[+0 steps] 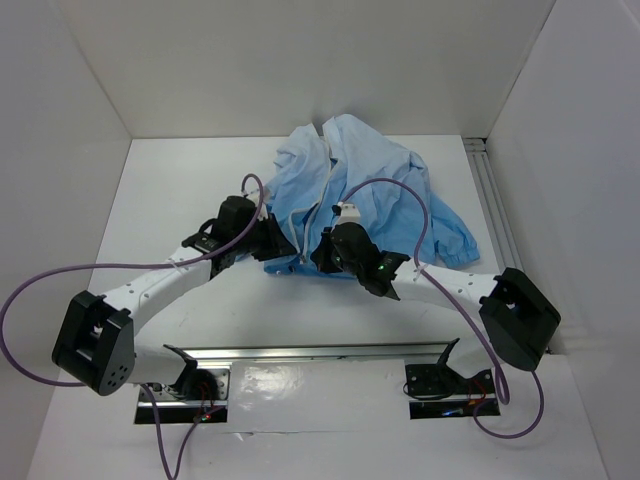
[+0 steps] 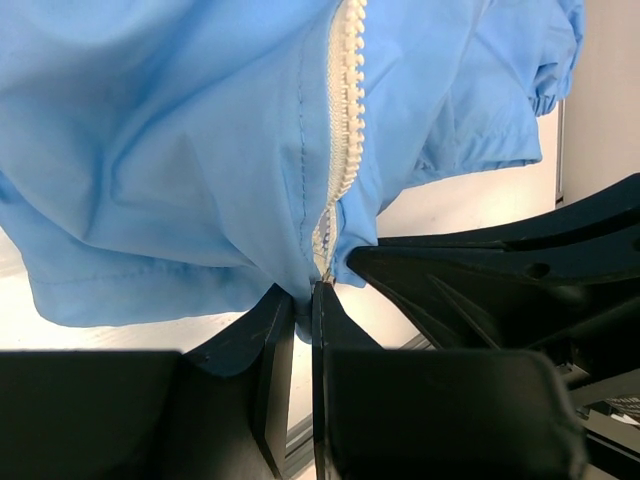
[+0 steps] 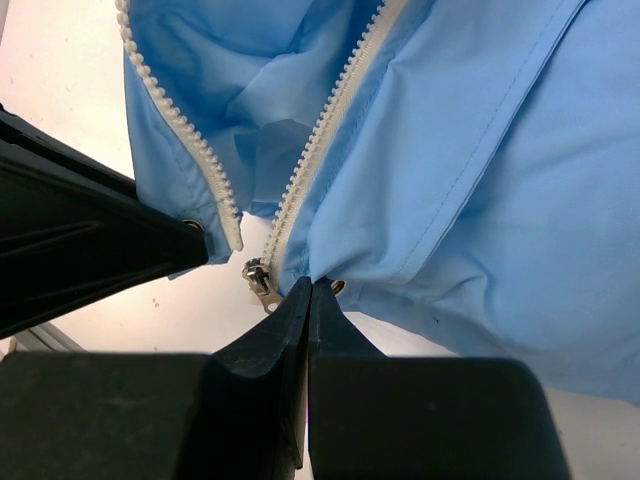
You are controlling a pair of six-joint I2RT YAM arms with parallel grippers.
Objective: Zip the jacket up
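Observation:
The light-blue jacket point(image 1: 365, 195) lies crumpled at the table's middle back, its front open at the bottom. My left gripper point(image 1: 272, 240) is shut on the bottom hem of one front panel point(image 2: 200, 200), right beside its whitish zipper strip point(image 2: 345, 110). My right gripper point(image 1: 322, 252) is shut on the bottom hem of the other panel point(image 3: 480, 180), next to a metal snap. The silver zipper slider point(image 3: 259, 278) hangs at the foot of that panel's zipper strip point(image 3: 320, 140), just left of my fingertips. The other strip point(image 3: 180, 140) ends apart from it, to the left.
White walls enclose the table point(image 1: 180, 200) at the left, back and right. A metal rail point(image 1: 495, 200) runs along the right wall. A jacket sleeve with a gathered cuff point(image 1: 460, 240) reaches toward the right. Purple cables point(image 1: 420, 215) loop above both arms.

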